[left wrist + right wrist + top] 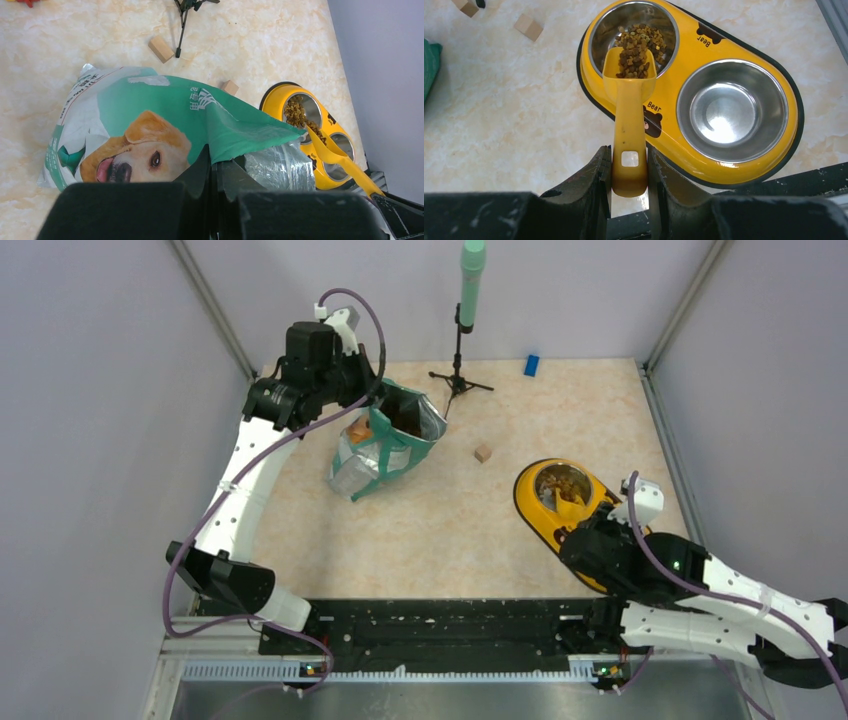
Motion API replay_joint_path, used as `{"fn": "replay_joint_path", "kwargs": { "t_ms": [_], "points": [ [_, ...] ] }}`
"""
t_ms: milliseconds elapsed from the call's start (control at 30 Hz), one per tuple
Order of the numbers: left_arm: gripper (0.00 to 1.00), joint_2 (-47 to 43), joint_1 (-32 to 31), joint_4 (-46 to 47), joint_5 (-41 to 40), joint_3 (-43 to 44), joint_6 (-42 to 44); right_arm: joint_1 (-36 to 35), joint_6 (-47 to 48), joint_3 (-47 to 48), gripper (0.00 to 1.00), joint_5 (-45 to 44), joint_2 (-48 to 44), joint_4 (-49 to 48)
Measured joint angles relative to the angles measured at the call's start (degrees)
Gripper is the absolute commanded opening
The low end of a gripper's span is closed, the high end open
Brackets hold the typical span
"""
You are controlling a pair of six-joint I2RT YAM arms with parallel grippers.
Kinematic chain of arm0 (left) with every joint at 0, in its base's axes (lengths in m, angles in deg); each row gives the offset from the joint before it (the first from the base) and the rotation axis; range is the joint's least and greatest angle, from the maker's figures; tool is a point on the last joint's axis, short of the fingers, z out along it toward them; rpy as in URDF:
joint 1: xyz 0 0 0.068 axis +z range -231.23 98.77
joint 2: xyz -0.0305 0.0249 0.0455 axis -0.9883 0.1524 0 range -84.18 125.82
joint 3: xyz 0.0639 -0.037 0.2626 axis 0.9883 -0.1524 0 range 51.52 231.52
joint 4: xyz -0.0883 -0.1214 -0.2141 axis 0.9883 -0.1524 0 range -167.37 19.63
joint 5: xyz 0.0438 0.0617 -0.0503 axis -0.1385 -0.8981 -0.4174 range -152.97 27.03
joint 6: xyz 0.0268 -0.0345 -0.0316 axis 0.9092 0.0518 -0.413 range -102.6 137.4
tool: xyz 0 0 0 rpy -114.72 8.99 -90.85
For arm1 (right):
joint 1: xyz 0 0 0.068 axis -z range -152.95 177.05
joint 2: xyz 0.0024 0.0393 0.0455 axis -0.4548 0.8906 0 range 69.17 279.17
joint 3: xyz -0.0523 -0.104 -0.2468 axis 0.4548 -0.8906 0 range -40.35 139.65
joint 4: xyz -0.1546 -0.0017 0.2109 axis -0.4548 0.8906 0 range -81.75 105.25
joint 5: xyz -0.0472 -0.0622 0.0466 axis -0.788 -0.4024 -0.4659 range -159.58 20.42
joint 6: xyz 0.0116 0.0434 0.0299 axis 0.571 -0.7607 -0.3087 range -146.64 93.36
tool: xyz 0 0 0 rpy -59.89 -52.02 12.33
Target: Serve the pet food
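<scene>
The teal-and-white pouch (385,445) with a dog's face (135,150) stands open at the back left of the table. My left gripper (222,162) is shut on the pouch's top edge and holds it open. My right gripper (629,167) is shut on the handle of a yellow scoop (629,100). The scoop's bowl is tilted over the far bowl of a yellow double feeder (734,45), (535,515). Brown kibble (639,47) lies in the scoop and in that steel bowl. The near steel bowl (731,107) has nothing in it. The kibble also shows in the top view (562,483).
Small tan wooden cubes lie on the table (483,453), (528,26), (161,48). A black tripod with a green pole (468,300) stands at the back. A blue block (531,364) lies near the back wall. Grey walls enclose both sides.
</scene>
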Motion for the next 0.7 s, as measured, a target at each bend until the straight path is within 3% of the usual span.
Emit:
{"fn": "replay_joint_path", "kwargs": {
  "t_ms": [400, 700],
  "points": [
    [0.00, -0.2, 0.0, 0.0, 0.4, -0.2, 0.0, 0.9, 0.0, 3.4, 0.00, 4.3, 5.4, 2.7],
    [0.00, -0.5, 0.1, 0.5, 0.9, -0.9, 0.0, 14.8, 14.4, 5.1, 0.00, 12.1, 7.1, -3.9]
  ]
}}
